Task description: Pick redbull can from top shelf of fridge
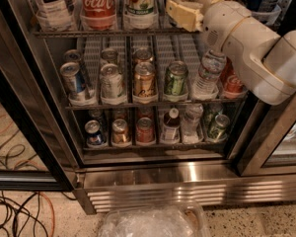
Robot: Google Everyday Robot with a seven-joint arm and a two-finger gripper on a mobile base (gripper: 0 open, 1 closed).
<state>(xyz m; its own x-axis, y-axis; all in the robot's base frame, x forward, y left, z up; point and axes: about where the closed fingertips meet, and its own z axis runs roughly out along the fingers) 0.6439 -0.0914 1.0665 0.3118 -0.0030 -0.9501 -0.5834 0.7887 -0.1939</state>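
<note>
Your claw sits at the top shelf (whether clenched or released, you cannot tell), beside three bottles.

Claw (at top shelf) partly cropped.

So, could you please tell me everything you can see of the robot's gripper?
The gripper is a cream, plastic-looking block on the end of a thick white arm extending in from the right. It hangs at top shelf height in the fridge, just right of the green-labelled bottle. Whether it touches anything is hidden.
</note>
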